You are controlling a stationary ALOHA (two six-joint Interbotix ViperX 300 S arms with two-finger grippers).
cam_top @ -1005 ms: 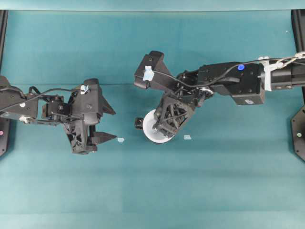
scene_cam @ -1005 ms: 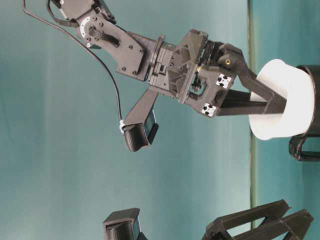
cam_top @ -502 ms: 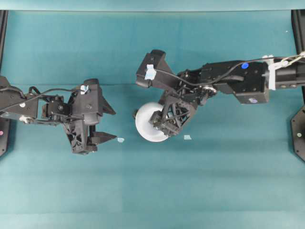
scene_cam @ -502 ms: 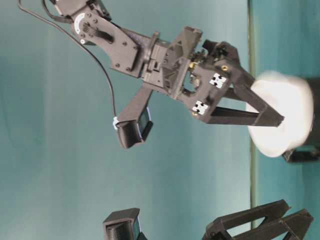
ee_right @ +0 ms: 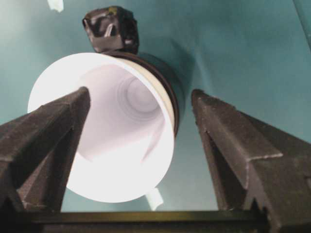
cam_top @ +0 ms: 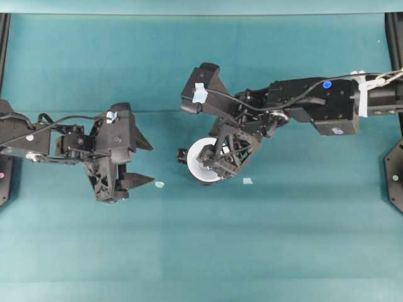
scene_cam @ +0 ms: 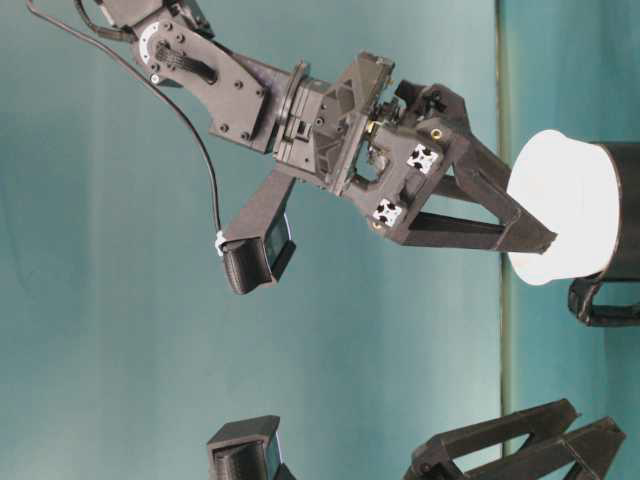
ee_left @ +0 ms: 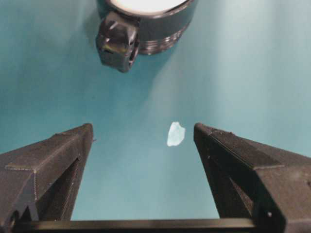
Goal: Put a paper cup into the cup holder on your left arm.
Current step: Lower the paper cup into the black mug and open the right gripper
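Paper cup point(cam_top: 201, 161) sits inside the cup holder point(cam_top: 184, 158), near the middle of the teal table point(cam_top: 264, 239). Table-level view: white cup point(scene_cam: 565, 208) upright, its lower part sunk in the glossy black holder point(scene_cam: 622, 215), its upper part and wide rim standing clear above the holder's edge. Holder's knob handle point(scene_cam: 600, 300) juts from the side. Right wrist view looks down into the cup point(ee_right: 114, 136): interior plain white, nothing in it, greyish bottom visible; black holder wall point(ee_right: 167, 87) shows as a crescent behind the rim, with the knob point(ee_right: 111, 26) beyond.

Right gripper point(cam_top: 217, 168) hangs directly over the cup. Jaws spread wide. In the right wrist view one finger point(ee_right: 41, 141) overlaps the cup's rim on one side, the other finger point(ee_right: 233, 145) stands clear of cup and holder with teal table showing between. Whether the near finger actually touches the rim: cannot tell. It grips nothing.

Left gripper point(cam_top: 135, 162) rests well apart from the holder, low over the table, fingers parted and holding nothing. Left wrist view: both fingers point(ee_left: 48, 165) frame bare table and a small pale tape scrap point(ee_left: 175, 134); the holder point(ee_left: 160, 29) lies ahead, rim of the white cup just visible at the top edge.

A second tape scrap point(cam_top: 247, 181) lies just beside the right gripper.
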